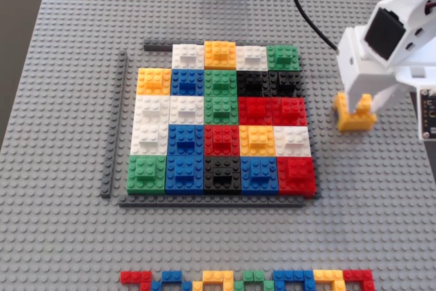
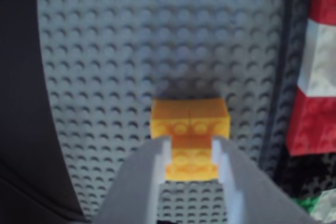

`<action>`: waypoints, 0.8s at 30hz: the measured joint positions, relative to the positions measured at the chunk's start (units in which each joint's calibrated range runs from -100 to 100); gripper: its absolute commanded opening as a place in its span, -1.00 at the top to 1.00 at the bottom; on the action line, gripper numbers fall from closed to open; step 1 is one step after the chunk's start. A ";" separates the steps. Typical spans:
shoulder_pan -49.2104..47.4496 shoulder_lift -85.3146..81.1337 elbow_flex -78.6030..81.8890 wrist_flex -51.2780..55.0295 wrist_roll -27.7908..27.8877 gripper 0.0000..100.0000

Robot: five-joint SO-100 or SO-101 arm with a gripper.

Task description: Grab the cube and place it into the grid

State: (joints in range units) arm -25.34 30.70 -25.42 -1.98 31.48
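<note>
On my fixed view the grey studded baseplate [image 1: 61,168] filled nearly the whole frame, with dark table showing along the top edge. The grid [image 1: 221,120] sat at the centre of the frame, a patchwork of white, blue, green, black, red and yellow-orange blocks. Its upper left cell was bare, only baseplate showing there. Thin dark grey strips [image 1: 114,124] ran along its left side, its bottom edge and part of its top edge. The white arm [image 1: 381,46] came down from the upper right corner, a black cable looping behind it. A thin row of small coloured bricks [image 1: 248,279] lay along the bottom edge of the frame.

The yellow-orange cube [image 1: 354,115] sat at the right of the frame, beside the grid and clear of its right edge, resting on the baseplate. The gripper [image 1: 354,103] was down over it. In my wrist view the two pale fingers [image 2: 152,177] rose from the bottom edge and pressed against either side of the cube's [image 2: 191,140] smaller raised brick, so I read the gripper [image 2: 191,153] as clenched on it.
</note>
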 measured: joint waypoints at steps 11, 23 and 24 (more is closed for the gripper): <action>1.09 -9.41 1.77 2.69 2.05 0.98; 3.43 -24.34 6.62 7.86 4.84 0.98; 4.01 -25.53 7.15 8.01 5.13 0.98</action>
State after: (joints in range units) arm -21.33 5.17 -18.27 6.03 36.61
